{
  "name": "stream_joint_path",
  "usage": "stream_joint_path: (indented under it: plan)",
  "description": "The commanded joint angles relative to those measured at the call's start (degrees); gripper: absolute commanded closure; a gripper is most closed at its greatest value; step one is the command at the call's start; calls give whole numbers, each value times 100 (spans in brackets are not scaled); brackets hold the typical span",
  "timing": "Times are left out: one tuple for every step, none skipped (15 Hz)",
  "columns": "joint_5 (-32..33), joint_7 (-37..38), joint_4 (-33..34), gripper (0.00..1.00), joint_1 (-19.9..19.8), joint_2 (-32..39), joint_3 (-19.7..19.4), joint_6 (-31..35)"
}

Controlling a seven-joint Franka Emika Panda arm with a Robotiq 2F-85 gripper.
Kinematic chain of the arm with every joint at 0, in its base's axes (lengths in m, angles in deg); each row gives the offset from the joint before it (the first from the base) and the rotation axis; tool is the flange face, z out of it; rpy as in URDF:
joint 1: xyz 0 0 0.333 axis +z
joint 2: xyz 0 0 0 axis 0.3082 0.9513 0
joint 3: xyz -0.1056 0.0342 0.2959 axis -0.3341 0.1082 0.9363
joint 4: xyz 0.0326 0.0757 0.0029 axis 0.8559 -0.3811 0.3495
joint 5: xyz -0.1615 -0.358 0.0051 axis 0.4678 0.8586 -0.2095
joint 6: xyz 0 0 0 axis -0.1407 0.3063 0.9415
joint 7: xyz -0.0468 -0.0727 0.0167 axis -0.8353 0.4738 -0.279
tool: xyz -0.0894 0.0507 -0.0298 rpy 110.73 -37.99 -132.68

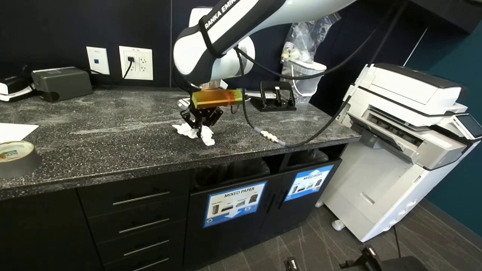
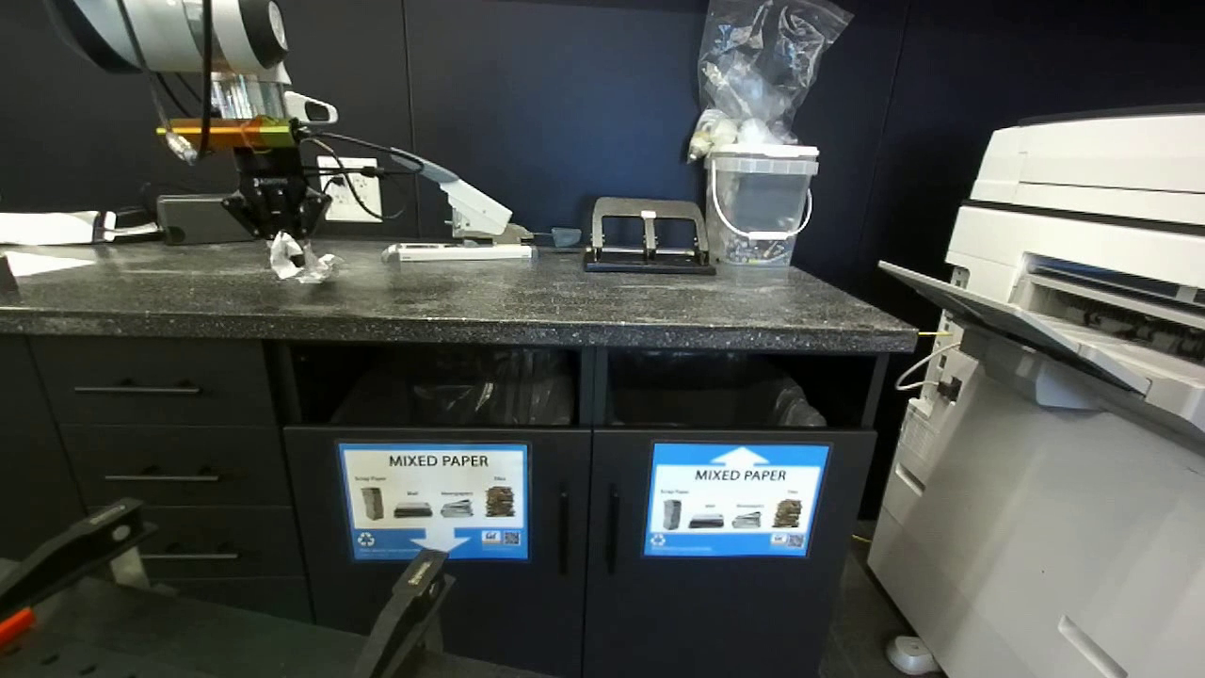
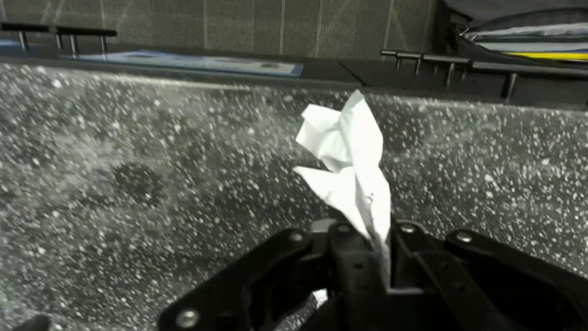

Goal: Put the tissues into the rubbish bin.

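My gripper (image 1: 199, 132) is low over the dark speckled counter, and its fingers are shut on a crumpled white tissue (image 1: 206, 137). In the wrist view the tissue (image 3: 367, 151) is pinched between the fingertips (image 3: 385, 248) and sticks out toward the counter's front edge. In an exterior view the tissue (image 2: 320, 269) hangs below the fingers (image 2: 290, 247), above the counter. A white part shows on the far side of the fingers too; I cannot tell if it is a separate tissue. Two lined bins (image 2: 480, 391) (image 2: 715, 391) show in cabinet openings under the counter, behind "MIXED PAPER" doors; their insides are mostly hidden.
A tape roll (image 1: 19, 160) and flat white paper (image 1: 15, 131) lie at the counter's left. A hole punch (image 2: 650, 235), white stapler (image 2: 475, 202) and clear bucket (image 2: 761, 207) stand toward the back right. A printer (image 1: 399, 150) stands beyond the counter's end. A cable (image 1: 312, 141) hangs from the arm.
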Motion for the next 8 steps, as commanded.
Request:
stream_joint_path:
  plan:
    - [45,372,-1409,87,-261,-1069,58,121]
    - [42,475,-1707,88,-326,-1249,59,169]
    - [0,498,-2019,87,-423,-1477,84,178]
    - [-18,529,-2333,87,-509,-1674,96,159]
    - [1,595,-2617,86,-579,-1830,94,194]
    - [-71,561,-2832,86,-698,-1970,117,173]
    - [-134,513,-3056,87,-805,-2086,141,188]
    - [-186,474,-3231,86,-909,-2123,147,240]
